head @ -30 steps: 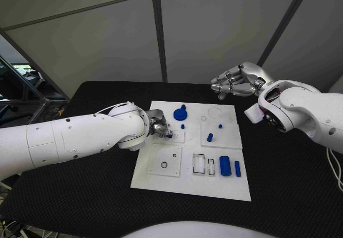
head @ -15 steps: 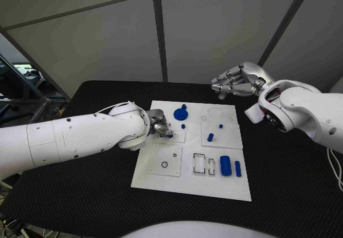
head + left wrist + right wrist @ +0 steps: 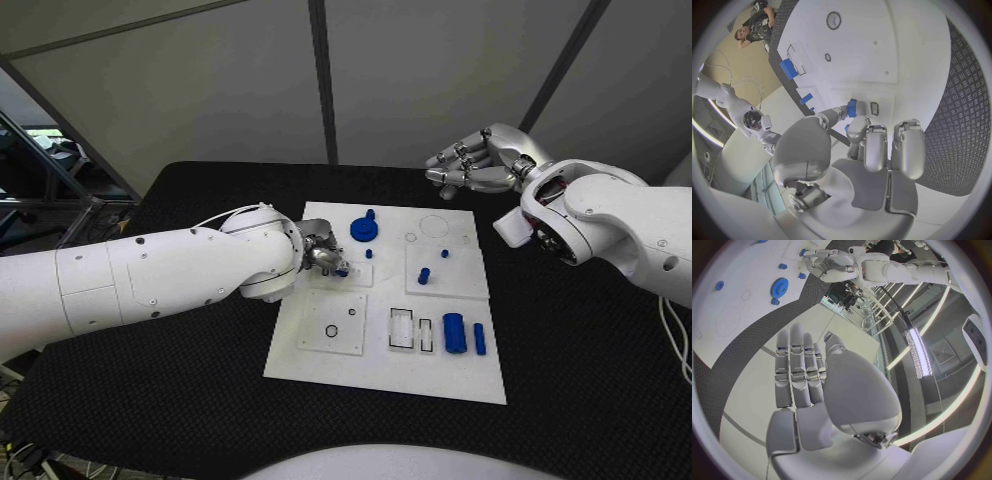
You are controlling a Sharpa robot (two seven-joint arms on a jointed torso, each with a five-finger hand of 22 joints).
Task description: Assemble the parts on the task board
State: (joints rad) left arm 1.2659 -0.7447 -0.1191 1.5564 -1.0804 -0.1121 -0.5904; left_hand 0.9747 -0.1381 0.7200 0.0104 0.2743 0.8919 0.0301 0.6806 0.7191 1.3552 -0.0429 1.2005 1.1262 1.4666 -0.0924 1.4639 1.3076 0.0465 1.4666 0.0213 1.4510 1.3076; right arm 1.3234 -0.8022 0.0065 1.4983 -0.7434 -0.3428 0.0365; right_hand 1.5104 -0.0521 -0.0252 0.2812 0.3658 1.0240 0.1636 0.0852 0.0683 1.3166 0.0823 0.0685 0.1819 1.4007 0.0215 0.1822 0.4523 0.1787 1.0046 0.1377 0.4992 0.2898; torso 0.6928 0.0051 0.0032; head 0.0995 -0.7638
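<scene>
One left hand pinches a blue part; no writing readable.

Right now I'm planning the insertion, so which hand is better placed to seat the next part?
Left. The left hand already pinches a small blue part just over the board. The right hand hangs beyond the board's far edge, holding nothing.
</scene>
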